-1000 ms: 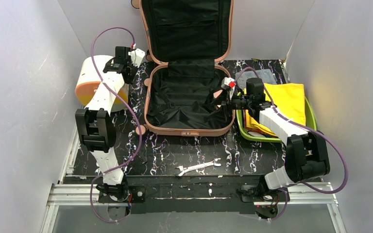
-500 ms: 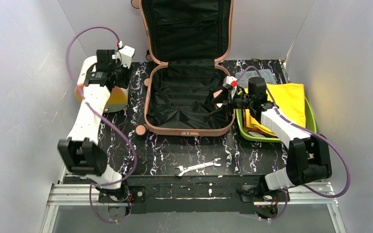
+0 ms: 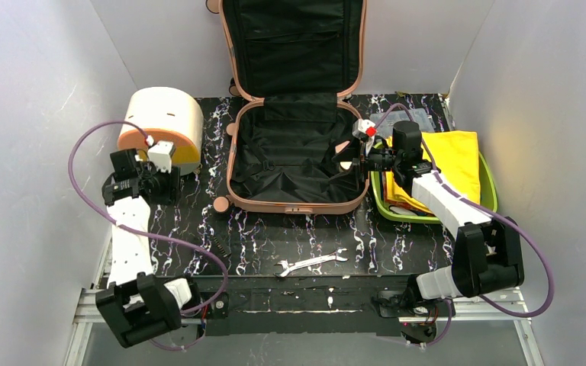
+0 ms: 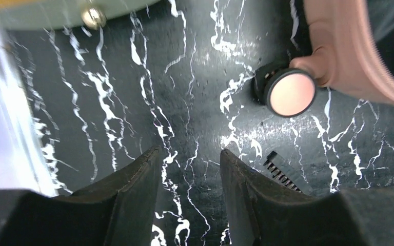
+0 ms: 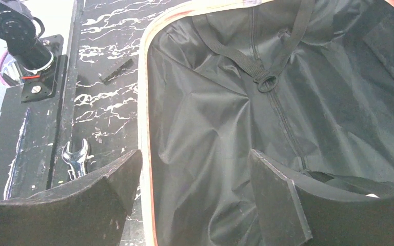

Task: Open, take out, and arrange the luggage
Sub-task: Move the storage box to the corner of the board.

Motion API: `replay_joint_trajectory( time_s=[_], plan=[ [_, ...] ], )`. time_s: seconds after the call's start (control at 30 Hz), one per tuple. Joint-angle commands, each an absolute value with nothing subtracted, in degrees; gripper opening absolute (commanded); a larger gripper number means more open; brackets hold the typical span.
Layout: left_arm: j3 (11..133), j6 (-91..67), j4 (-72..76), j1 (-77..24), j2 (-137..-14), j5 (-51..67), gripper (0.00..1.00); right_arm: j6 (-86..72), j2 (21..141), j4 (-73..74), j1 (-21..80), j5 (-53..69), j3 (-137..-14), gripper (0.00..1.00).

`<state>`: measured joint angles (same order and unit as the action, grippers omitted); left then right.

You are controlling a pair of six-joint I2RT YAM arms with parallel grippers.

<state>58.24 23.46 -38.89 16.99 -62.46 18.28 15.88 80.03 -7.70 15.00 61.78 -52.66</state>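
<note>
The salmon-pink luggage (image 3: 233, 164) lies open at the table's centre, its lid leaning on the back wall. Black lining (image 5: 210, 128) and loose straps show inside, with a pink and a cream patch at the right. My left gripper (image 3: 169, 185) hovers over bare table to the left of the luggage, in front of the drum box. It is open with nothing between its fingers (image 4: 190, 152). A luggage wheel (image 4: 290, 92) and the pink shell corner (image 4: 349, 51) lie ahead to its right. My right gripper (image 3: 349, 156) is wide open at the luggage's right rim. One finger is outside the rim (image 5: 144, 102), the other over the lining (image 5: 195, 154).
A cream-and-orange drum box (image 3: 160, 122) stands at the back left. A lime-green tray (image 3: 488, 191) at the right holds a yellow cloth (image 3: 446, 160). A wrench (image 3: 310, 262) lies near the front edge. A small black comb-like piece (image 3: 221, 248) lies left of it, near the left fingers (image 4: 282, 171).
My left arm has drawn back from the top of the drum box toward the near left, and its gripper has gone from shut to open. The right arm has barely moved.
</note>
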Motion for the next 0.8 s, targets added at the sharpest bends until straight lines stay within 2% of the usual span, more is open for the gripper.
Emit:
replay_joint_trajectory(
  time_s=[0.0,0.1,0.37,0.53,0.77],
  plan=[
    [52.6,26.2,-31.6,23.2,-62.6,28.7,0.44,14.5,76.8,-10.9,14.7,63.5,-52.1,0.85],
    [48.8,26.4,-23.4,25.2,-63.8,32.2,0.44,14.5,76.2,-11.1,14.7,63.5,-52.0,0.85],
    [43.2,23.6,-3.1,25.7,-71.1,31.6,0.43,14.7,75.8,-11.3,14.7,63.5,-51.7,0.86],
    [44.7,24.2,1.8,25.7,-79.2,27.8,0.42,15.0,76.3,-11.2,14.7,63.6,-51.7,0.87],
    [46.0,23.2,6.6,25.7,-84.3,26.0,0.42,15.3,78.0,-10.8,14.7,63.9,-51.8,0.86]
  ],
)
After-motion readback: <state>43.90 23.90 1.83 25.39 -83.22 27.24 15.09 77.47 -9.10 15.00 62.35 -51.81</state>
